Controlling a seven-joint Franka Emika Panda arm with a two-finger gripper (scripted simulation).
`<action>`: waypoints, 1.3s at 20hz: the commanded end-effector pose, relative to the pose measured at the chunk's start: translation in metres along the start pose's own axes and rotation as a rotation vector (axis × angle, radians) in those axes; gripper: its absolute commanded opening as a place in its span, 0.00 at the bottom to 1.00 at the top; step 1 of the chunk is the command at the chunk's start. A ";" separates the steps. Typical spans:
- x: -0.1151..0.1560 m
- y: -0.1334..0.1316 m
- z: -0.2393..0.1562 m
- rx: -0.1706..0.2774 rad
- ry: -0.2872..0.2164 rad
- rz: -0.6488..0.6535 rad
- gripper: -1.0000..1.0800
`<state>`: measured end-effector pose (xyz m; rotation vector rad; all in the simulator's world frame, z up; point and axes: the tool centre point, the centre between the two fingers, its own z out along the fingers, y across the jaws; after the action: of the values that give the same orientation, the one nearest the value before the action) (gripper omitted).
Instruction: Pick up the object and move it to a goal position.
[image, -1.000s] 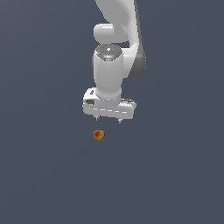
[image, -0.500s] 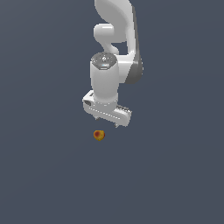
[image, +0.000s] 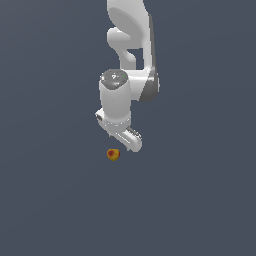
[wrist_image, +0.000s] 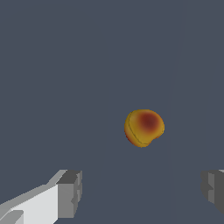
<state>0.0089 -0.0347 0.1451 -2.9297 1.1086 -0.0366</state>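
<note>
Two grey finger pads (wrist_image: 70, 194) sit nearest the wrist camera, both cut off by the picture's edge, one showing only as a sliver. A wide gap lies between them with nothing in it, so the tool (wrist_image: 142, 192) stands spread and released, gripping nothing. One pad carries a white finger body behind it; the rest of the hand is out of that view.

Beyond the pads, the object (wrist_image: 144, 127) lies alone on the surface: a small roundish ball, yellow-orange with a dark red patch on its upper face and a thin seam curving across it. It is clear of both pads and touches neither.

In the exterior view the tool (image: 125, 140) hangs just above the object (image: 113, 154) and a little toward the exterior view's right, close but apart from it. From here the fingers are too small and foreshortened to tell apart; the spread shows only in the wrist view. Whether the ball rests flat or tilted is hard to make out at this size.

Farther back, the white arm (image: 131, 60) rises from the tool through a rounded grey-capped joint and runs out of the picture's upper edge, its base hidden.

The worktop (image: 50, 200) is a flat, uniform dark slate-grey plane filling both views, with no edge, wall or horizon visible.
</note>
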 end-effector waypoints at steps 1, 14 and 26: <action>0.001 0.003 0.006 -0.001 -0.004 0.080 0.96; 0.006 0.020 0.035 -0.010 -0.014 0.487 0.96; 0.011 0.034 0.055 -0.021 -0.012 0.789 0.96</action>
<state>-0.0035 -0.0657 0.0918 -2.3150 2.1192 0.0006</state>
